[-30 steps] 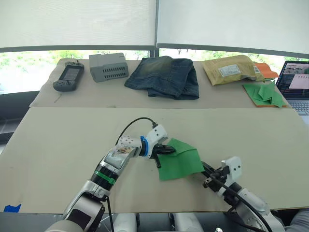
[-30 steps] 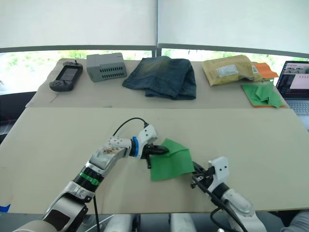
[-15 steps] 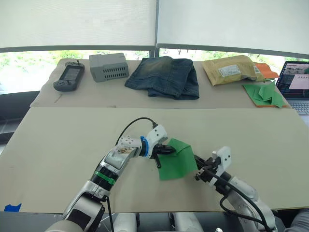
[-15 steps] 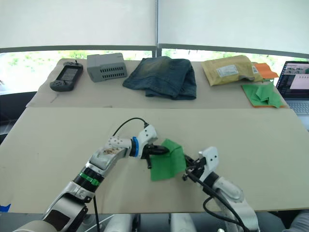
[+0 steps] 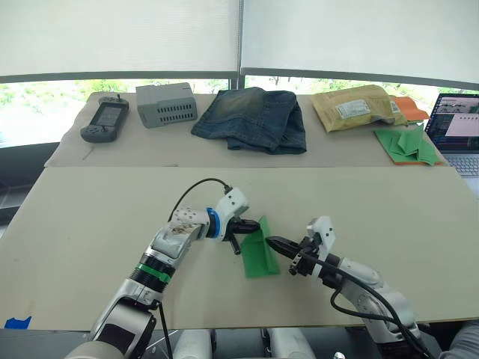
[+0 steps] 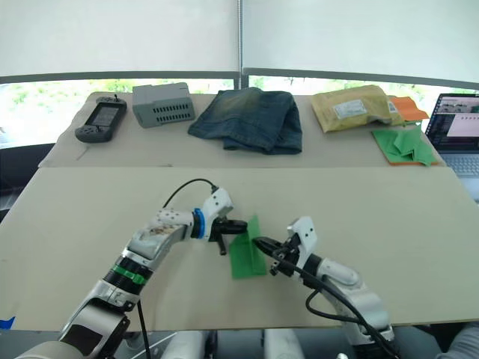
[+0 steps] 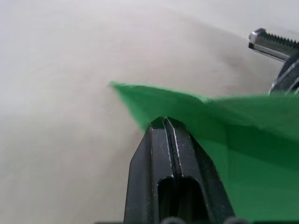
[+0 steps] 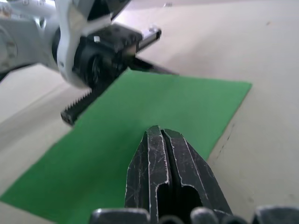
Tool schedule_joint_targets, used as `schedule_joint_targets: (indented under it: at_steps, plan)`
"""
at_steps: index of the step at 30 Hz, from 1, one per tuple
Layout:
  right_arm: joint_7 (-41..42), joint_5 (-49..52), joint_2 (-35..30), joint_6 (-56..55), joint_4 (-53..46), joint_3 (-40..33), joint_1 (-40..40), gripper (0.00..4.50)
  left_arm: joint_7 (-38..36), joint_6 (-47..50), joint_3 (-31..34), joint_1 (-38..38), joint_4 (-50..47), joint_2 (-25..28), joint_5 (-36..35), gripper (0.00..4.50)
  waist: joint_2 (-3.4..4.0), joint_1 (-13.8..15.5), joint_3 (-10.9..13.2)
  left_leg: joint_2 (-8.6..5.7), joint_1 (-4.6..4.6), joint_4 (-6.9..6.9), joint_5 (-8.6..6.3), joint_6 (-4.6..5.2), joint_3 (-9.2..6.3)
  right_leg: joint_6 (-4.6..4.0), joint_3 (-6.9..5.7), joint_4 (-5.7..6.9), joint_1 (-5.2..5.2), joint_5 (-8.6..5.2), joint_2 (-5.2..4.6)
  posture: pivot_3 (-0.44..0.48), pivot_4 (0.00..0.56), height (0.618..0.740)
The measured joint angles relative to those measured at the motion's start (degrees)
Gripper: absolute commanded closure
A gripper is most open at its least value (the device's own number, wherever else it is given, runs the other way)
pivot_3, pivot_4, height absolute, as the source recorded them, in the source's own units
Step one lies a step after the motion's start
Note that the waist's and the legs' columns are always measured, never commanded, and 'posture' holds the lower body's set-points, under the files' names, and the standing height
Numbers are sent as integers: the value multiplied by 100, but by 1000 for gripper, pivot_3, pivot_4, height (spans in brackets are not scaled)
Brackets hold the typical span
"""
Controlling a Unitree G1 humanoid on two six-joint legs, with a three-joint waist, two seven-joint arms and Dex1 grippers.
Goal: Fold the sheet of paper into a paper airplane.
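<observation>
The sheet of paper (image 5: 260, 256) is bright green and lies near the front middle of the tan table (image 5: 105, 224). It is bent into a narrow strip, with its far end raised off the table. My left gripper (image 5: 245, 226) is shut on the sheet's upper left edge; in the left wrist view the closed fingertips (image 7: 163, 122) meet the green edge (image 7: 243, 140). My right gripper (image 5: 271, 241) is shut on the sheet's right side and points left. In the right wrist view the green paper (image 8: 140, 102) spreads out from its closed tips (image 8: 156, 129). The two grippers are close together, facing each other.
On the back table lie a handheld device (image 5: 105, 120), a grey box (image 5: 166, 104), folded jeans (image 5: 251, 120), a yellow padded envelope (image 5: 355, 107), orange paper (image 5: 410, 108) and a heap of green paper pieces (image 5: 408, 144). A laptop (image 5: 456, 131) stands at the far right.
My right gripper has moved left towards the left gripper, taking the sheet's right side with it, so the sheet looks much narrower. The left gripper has stayed at the sheet's left edge.
</observation>
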Motion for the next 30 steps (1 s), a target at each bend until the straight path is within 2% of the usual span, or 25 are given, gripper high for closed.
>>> schedule_joint_targets:
  at_steps: [9, 16, 21, 30]
  plan:
    - [196, -467, -191, -31, 361, 373, -529, 4481, 130, 390, 373, 201, -284, 157, -231, 4500, -2, -123, 1, 3, 5, 0, 0, 0, -2, 1, 0, 4, 1, 0, 1, 0, 150, 728]
    - [149, -931, -466, 176, 403, 661, -932, 4481, 203, 450, 706, 205, -597, 117, -595, 4500, -4, -107, 1, -1, 5, 4, 0, -1, -1, 2, 0, 4, 6, 1, -4, 0, 150, 728]
    - [15, -1046, -549, 530, 192, 774, -1064, 4481, 19, 447, 409, 111, -895, 171, -609, 4500, -4, -101, 0, -3, 9, 4, 0, -1, -1, 2, 2, 5, 10, 1, -4, 0, 150, 728]
    - [-228, -1044, -626, 1099, -200, 750, -1067, 4481, -226, 246, -401, 298, -902, 561, -158, 4500, -7, -55, -2, -3, 7, 5, 0, -1, -3, 3, 0, 1, 10, 0, -6, 0, 150, 728]
